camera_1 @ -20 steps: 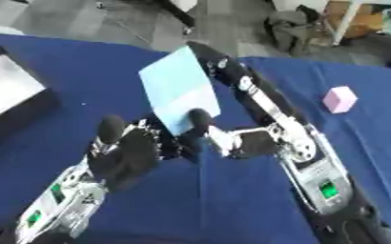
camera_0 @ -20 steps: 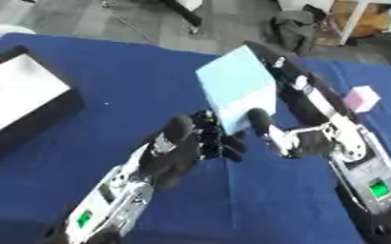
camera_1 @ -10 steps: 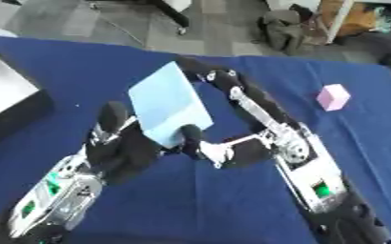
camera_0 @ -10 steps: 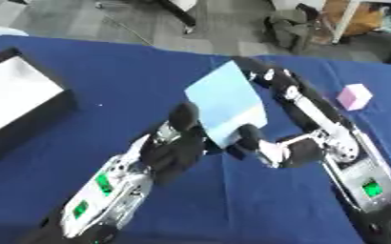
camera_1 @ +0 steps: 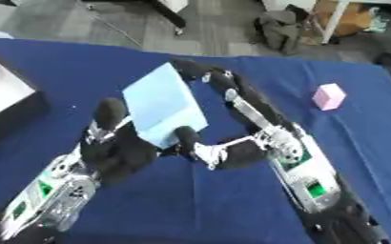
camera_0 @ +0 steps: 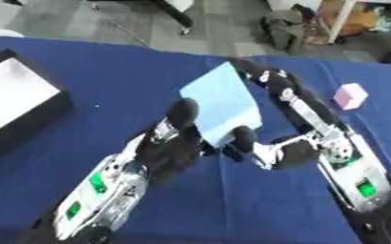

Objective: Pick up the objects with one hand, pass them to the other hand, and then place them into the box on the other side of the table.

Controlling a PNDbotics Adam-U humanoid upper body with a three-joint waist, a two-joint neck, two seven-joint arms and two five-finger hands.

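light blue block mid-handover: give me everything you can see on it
The light blue block is a thick, plain, roughly cube-shaped block, matte, possibly foam. It is held off the blue table, tilted, one face toward the camera and its upper corner pointing away. Both hands meet at its lower edge: the left robot hand from the left, the right robot hand from the right, with fingers running up behind it. No markings or damage visible.
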